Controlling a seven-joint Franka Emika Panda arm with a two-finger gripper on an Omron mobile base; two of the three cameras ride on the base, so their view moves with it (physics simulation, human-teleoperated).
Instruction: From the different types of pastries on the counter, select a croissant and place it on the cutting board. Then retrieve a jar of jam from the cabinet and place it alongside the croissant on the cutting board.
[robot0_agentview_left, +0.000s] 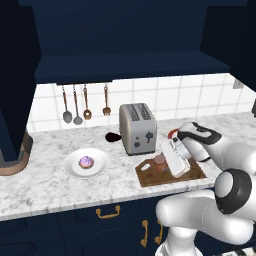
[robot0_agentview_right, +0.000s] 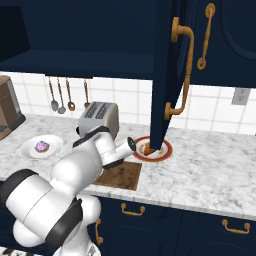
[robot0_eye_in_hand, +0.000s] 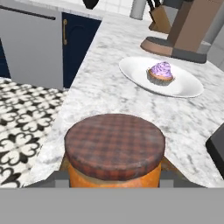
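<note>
The jar of jam (robot0_eye_in_hand: 114, 151), orange with a brown checked lid, sits between my gripper's (robot0_eye_in_hand: 114, 180) fingers, which are shut on its sides. In the left base view my gripper (robot0_agentview_left: 162, 161) holds the jar (robot0_agentview_left: 159, 159) low over the dark brown cutting board (robot0_agentview_left: 192, 172); I cannot tell whether the jar touches the board. The board (robot0_agentview_right: 122, 176) lies at the counter's (robot0_agentview_left: 50, 190) front edge. A small golden-brown roll (robot0_agentview_right: 148, 148) that looks like the croissant lies on a red-rimmed plate (robot0_agentview_right: 162, 152), half hidden by the open cabinet door (robot0_agentview_right: 167, 65).
A purple-frosted pastry (robot0_agentview_left: 86, 162) sits on a white plate (robot0_agentview_left: 72, 170) to the left. A silver toaster (robot0_agentview_left: 137, 127) stands just behind the board. Utensils (robot0_agentview_left: 76, 105) hang on the tiled wall. The open navy door hangs over the counter to the right of my arm.
</note>
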